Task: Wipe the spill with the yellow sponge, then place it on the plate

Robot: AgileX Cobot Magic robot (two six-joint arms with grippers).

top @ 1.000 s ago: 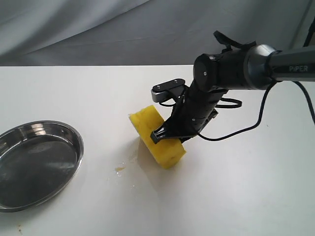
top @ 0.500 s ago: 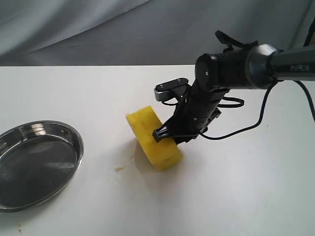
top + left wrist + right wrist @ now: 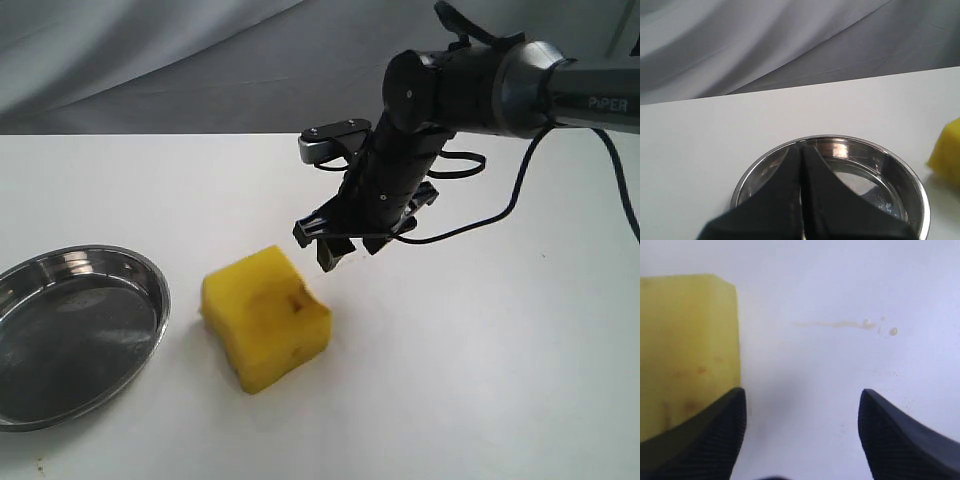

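Your right fingers [image 3: 900, 440] hang apart beside the sponge [image 3: 265, 318]; your left fingers [image 3: 780, 200] are pressed together. Grip its flat sides squarely, low down, before carrying it to the plate [image 3: 70, 330].

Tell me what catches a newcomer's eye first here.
The bright yellow sponge stands out, lying free on the white table just right of the shiny steel plate. Just above it hangs the right end effector, jaws wide open and empty.
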